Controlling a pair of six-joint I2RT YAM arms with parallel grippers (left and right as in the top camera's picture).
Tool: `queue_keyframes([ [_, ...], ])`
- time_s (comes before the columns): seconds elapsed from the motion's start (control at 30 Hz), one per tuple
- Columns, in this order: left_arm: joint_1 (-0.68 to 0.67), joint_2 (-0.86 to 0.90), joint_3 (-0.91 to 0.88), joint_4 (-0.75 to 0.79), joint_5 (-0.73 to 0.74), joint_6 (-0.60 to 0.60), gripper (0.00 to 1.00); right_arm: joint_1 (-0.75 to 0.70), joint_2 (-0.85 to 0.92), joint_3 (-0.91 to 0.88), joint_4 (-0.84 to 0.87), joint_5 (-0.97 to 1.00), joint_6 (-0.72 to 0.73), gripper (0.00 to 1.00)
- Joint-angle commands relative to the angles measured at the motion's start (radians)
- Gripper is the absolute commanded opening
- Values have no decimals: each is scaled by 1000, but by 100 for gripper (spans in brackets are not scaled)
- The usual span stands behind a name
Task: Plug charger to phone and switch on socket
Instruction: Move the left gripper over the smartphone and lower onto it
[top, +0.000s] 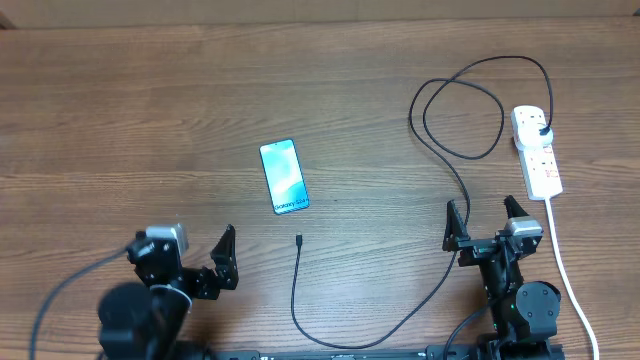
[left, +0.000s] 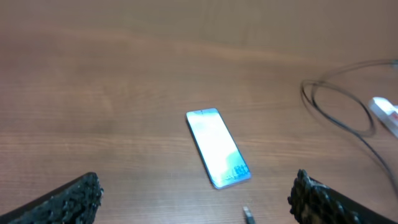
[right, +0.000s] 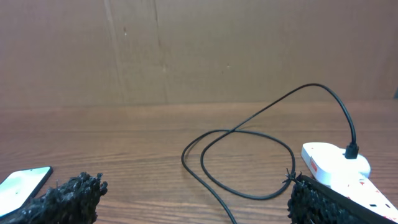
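Both jaws wide apart — phone (top: 284, 177) well ahead of the left pair.

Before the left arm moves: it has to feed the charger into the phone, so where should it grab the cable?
Probably just behind the small connector tip, coming from above with the jaws either side of the cable. That end lies flat and straight on the table, pointing toward the phone, and it is nearest the open left gripper.

Phone (right: 25, 183) partly off the right-wrist view's left edge; socket (left: 384, 111) off the left-wrist view's right edge
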Motion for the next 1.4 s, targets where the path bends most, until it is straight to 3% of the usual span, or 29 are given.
queue_keyframes([
  [0.0,7,219,235,-95,90,-20,100,5,-9,-11,6,0,-8,100],
  [0.37,-29,970,1093,-693,142,111,100,5,-9,-11,6,-1,-8,100],
  [0.47,-53,1110,1206,-737,178,100,100,5,-9,-11,6,-1,-8,100],
  [0.63,-66,1276,1215,-703,251,73,100,5,-9,-11,6,-1,-8,100],
  [0.67,-68,1307,1215,-703,258,69,89,5,-9,-11,6,-1,-8,100],
  [0.7,-68,1345,1215,-703,258,63,41,5,-9,-11,6,-1,-8,100],
  [0.73,-70,1378,1215,-709,259,51,9,5,-9,-11,6,-1,-8,100],
  [0.77,-73,1417,1215,-724,258,31,4,5,-9,-11,6,0,-8,100],
  [1.2,-236,1778,1213,-769,174,-81,5,5,-9,-11,6,-1,-8,100],
  [1.27,-263,1817,1213,-768,155,-82,25,5,-9,-11,6,0,-8,100],
  [1.3,-275,1834,1213,-768,148,-81,49,5,-9,-11,6,0,-8,100],
  [1.37,-295,1870,1213,-769,129,-81,81,5,-9,-11,6,-1,-8,100],
])
